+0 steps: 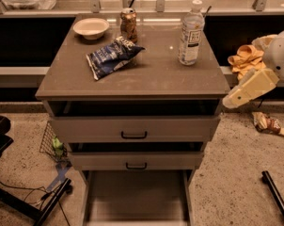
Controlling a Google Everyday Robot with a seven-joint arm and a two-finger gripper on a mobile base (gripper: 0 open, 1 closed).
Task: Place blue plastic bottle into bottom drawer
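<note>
The blue plastic bottle (190, 32), clear with a white cap and a white-and-blue label, stands upright on the right side of the cabinet top. The bottom drawer (137, 197) is pulled open below the two upper drawers, and its flat grey floor shows nothing on it. My arm comes in from the right as a cream link. Its gripper end (229, 101) is low beside the cabinet's right front corner, below and right of the bottle and apart from it.
A brown patterned can (128, 25), a white bowl (90, 27) and a blue-and-white snack bag (113, 56) sit on the cabinet top (146, 79). Yellow cloth (245, 58) and a wrapper (269, 124) lie to the right. A wire basket (52, 142) and cables lie on the floor at left.
</note>
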